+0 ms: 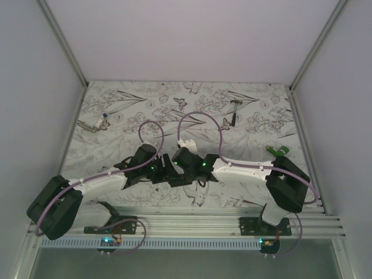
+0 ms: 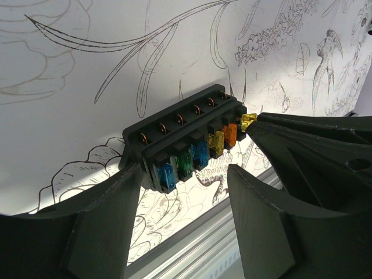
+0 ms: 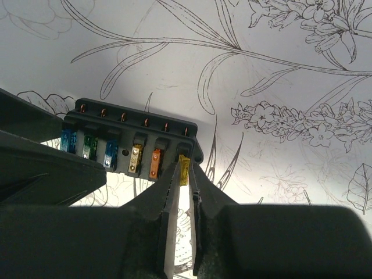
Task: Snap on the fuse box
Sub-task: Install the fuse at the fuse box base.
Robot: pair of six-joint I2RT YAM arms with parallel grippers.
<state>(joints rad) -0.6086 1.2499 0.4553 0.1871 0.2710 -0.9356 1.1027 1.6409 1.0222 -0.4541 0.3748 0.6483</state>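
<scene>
In front of the part-open left gripper [image 2: 183, 174]: the small black rectangular plastic fuse box [image 2: 174, 125], with the white tabletop printed with line-drawn flowers [image 2: 87, 70] behind. Facing back toward that gripper's palm, a row of coloured blade fuses [image 2: 195, 156]: blue, green, blue, yellow, orange. At the box's end slot, just past one finger of that gripper, a small yellow translucent blade fuse [image 3: 184, 167], pinched between the narrow-set fingertips of the right gripper [image 3: 185, 177]. Straight ahead of the right gripper's fingertips, the same box, fuse face turned toward its palm. Beside those fingertips, one dark finger of the left gripper against the box.
</scene>
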